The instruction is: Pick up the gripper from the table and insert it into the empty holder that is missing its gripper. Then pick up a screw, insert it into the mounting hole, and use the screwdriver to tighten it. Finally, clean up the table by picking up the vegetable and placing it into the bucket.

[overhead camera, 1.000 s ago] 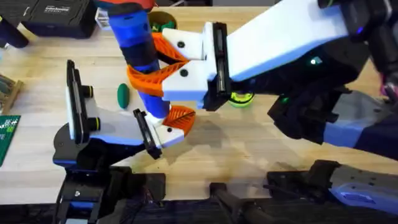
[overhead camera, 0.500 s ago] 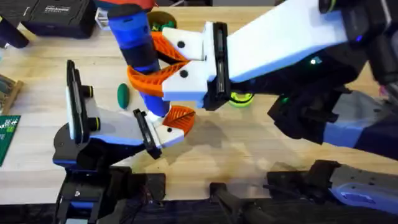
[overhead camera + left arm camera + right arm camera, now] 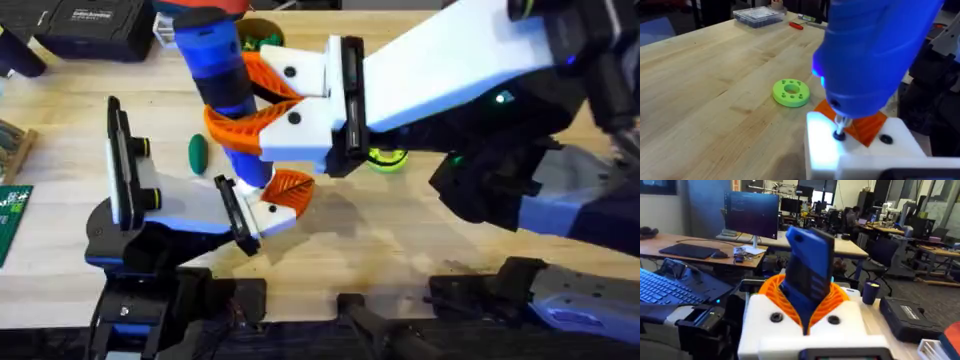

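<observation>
We are clamping the screwdriver (image 3: 222,90) in our right gripper (image 3: 262,118), bit on the gripper (image 3: 278,200); our left gripper's opening, we cannot tell.

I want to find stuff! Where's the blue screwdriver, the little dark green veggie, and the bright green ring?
screwdriver (image 3: 222,75), overhead view, middle of its blue body.
vegetable (image 3: 198,152), overhead view, middle of the dark-green oval.
green ring (image 3: 791,93), left wrist view, its flat top beside the centre hole.

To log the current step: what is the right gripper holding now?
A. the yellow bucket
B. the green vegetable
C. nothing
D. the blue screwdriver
D: the right gripper has its orange pads clamped around the blue screwdriver, whose bit meets a screw on the white gripper block.
</observation>
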### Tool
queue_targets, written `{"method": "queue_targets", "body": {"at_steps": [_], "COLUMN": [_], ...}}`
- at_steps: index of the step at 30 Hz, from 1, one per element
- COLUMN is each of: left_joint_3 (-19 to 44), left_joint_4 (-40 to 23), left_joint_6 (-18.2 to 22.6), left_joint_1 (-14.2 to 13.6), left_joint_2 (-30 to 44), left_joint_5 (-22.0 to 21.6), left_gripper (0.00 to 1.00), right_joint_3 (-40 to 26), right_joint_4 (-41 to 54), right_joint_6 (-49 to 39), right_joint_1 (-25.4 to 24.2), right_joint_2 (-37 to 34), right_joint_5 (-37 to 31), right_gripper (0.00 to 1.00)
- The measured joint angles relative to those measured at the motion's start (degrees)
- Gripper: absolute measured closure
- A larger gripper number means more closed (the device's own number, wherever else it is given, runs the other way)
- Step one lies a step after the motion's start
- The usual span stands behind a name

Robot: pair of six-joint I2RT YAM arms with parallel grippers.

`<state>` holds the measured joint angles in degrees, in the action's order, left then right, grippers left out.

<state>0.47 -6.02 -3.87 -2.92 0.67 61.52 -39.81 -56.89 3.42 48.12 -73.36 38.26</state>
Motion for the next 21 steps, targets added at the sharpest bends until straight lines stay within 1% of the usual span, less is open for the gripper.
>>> {"method": "queue_targets", "body": {"at_steps": [21], "left_joint_3": [0.0], "left_joint_4": [0.0], "left_joint_6": [0.0], "left_joint_1": [0.0], "left_joint_2": [0.0], "left_joint_5": [0.0], "left_gripper": [0.988], "right_joint_3": [-0.3], "right_joint_4": [1.5], "right_joint_6": [0.2], "right_joint_1": [0.0], "right_joint_2": [0.0], "right_joint_5": [-0.1], "right_gripper": [0.975]}}
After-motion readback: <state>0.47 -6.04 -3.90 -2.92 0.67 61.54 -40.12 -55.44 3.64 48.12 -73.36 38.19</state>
